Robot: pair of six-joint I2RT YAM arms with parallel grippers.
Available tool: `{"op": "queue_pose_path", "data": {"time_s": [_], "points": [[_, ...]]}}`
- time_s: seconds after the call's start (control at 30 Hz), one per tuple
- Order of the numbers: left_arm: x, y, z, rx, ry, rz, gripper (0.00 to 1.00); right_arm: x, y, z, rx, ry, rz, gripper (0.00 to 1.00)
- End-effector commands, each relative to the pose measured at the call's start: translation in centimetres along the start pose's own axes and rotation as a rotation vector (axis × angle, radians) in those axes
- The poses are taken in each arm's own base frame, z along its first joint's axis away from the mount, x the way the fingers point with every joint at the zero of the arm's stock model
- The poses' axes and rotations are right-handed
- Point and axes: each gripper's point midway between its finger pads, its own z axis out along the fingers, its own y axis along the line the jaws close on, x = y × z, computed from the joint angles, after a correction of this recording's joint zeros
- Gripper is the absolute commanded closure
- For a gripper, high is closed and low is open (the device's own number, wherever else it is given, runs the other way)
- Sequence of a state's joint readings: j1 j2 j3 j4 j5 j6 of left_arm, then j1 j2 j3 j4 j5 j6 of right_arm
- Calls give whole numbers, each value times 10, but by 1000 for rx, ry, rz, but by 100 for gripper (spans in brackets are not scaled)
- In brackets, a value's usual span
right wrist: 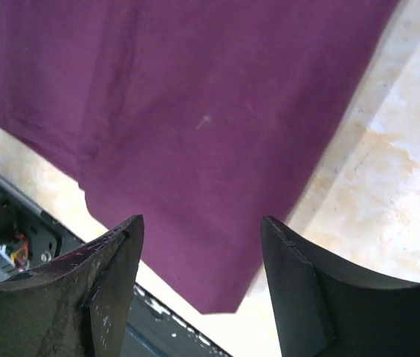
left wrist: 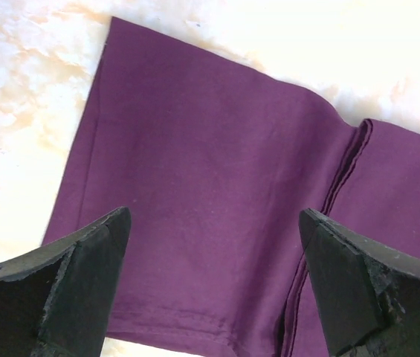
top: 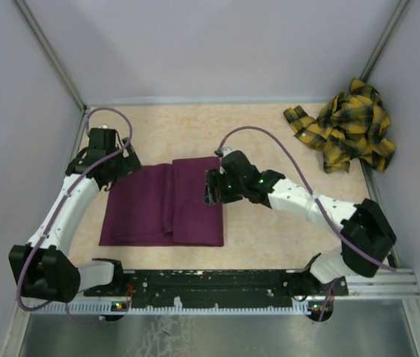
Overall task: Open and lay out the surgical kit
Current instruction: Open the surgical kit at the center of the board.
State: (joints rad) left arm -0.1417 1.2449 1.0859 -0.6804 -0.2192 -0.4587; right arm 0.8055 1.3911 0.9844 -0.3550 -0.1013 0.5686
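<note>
Cloth wrap (top: 157, 208), purple, folded, on table (top: 195, 130)

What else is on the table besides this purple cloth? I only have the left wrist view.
Observer: A crumpled yellow and black plaid cloth lies in the far right corner, apart from the purple wrap.
Operator: Where's the right gripper?
Observer: The right gripper hangs over the wrap's right edge, jaws open, holding nothing.
Operator: Any instruments out?
Observer: None; from above the wrap is a closed, folded rectangle.
</note>
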Motion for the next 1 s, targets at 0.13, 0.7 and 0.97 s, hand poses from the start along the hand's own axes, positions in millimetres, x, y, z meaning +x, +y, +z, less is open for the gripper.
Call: {"op": "queue_pose_path", "data": {"time_s": [0.13,0.7,0.97], "points": [[9,-19,-5,144,-25,-23,0,-39,22,50,203,-16,-68,35],[1,-31,-53,329,-166,-109,1,-37,54,124,428,20,-132,36],[-2,-27,-70,350,-212,-128,1,-33,48,136,505,24,-143,36]]}}
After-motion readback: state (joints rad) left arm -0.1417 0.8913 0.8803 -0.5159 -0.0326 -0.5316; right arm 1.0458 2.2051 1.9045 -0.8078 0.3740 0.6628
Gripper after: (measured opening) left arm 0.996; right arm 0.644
